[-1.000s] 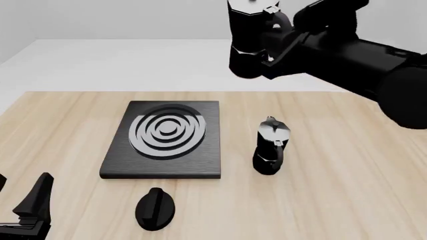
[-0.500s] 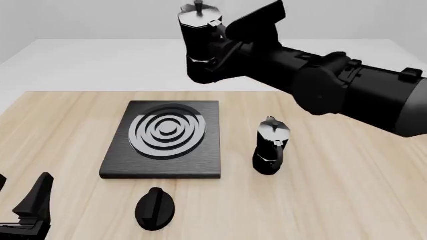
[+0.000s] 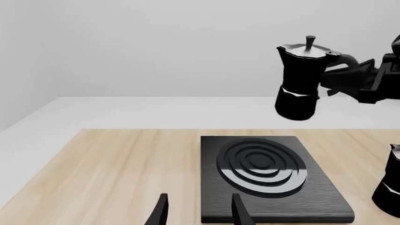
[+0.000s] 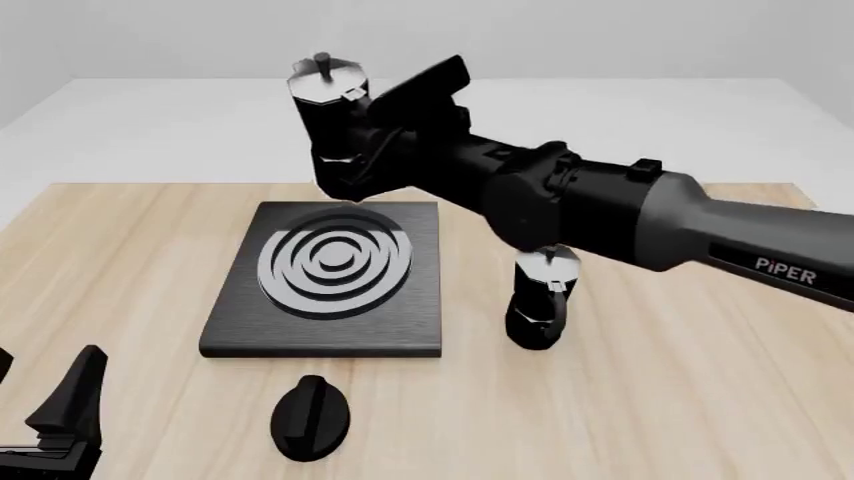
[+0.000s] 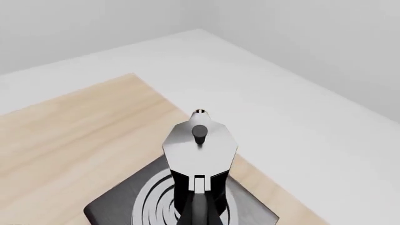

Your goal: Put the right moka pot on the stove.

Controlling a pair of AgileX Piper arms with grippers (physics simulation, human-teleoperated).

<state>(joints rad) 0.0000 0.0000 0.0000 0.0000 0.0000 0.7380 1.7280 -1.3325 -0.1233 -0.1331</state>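
The right moka pot (image 4: 331, 130), black with a grey lid and small knob, hangs upright in the air over the far edge of the stove (image 4: 240, 320). My right gripper (image 4: 380, 128) is shut on its handle side. The pot also shows in the left wrist view (image 3: 299, 82), above the stove (image 3: 216, 197), and from above in the right wrist view (image 5: 200, 143), over the burner rings (image 5: 156, 201). My left gripper (image 4: 40, 390) is open and empty at the near left corner; its fingertips (image 3: 161, 211) show near the stove's near edge.
A second moka pot (image 4: 541, 300) with a silvery upper face stands on the table right of the stove, under my right arm; it also shows in the left wrist view (image 3: 390, 187). A black round knob (image 4: 311, 418) lies in front of the stove.
My right arm has carried the moka pot leftward and lower, from high above the table's right side to above the stove's far edge. The left arm has not moved.
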